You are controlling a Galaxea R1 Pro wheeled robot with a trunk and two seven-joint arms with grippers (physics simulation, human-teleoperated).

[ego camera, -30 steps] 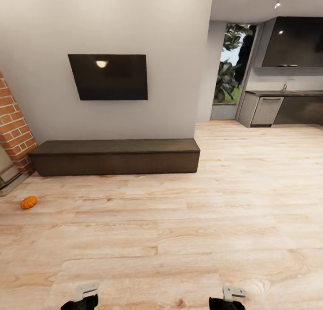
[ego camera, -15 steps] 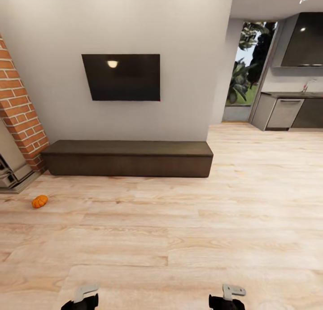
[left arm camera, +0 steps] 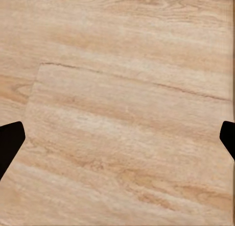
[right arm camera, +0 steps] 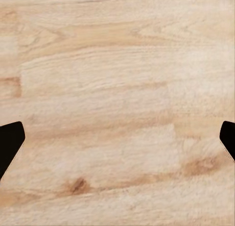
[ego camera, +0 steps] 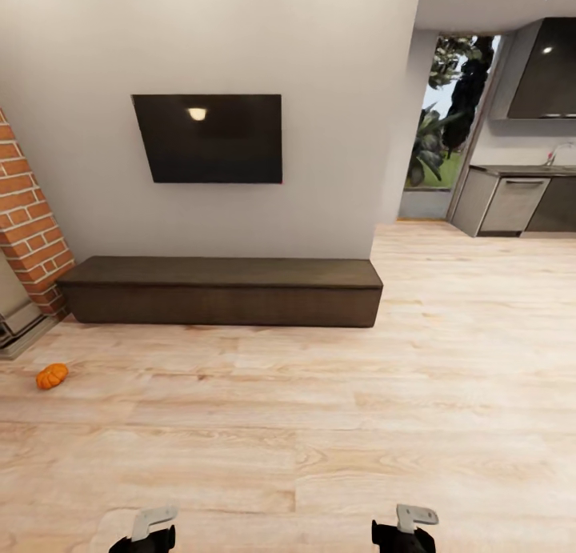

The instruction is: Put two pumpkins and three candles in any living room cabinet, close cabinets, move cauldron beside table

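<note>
Pumpkin (ego camera: 51, 375) on floor (ego camera: 320, 425), near cabinet's (ego camera: 220, 290) left end; cabinet fronts flush. My left gripper (left arm camera: 117, 142) and right gripper (right arm camera: 117, 142): fingers spread, empty.

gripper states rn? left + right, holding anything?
Left gripper: open, holding nothing, wood floor between its fingers.
Right gripper: open, holding nothing, over bare floor.

Ahead of you, a black wall-mounted television (ego camera: 208, 138) hangs on the grey wall (ego camera: 320, 97). Brick column (ego camera: 28, 233) stands at left. Light wood floor (ego camera: 320, 425) extends right toward the kitchen units (ego camera: 520, 205) and window (ego camera: 444, 113)
</note>
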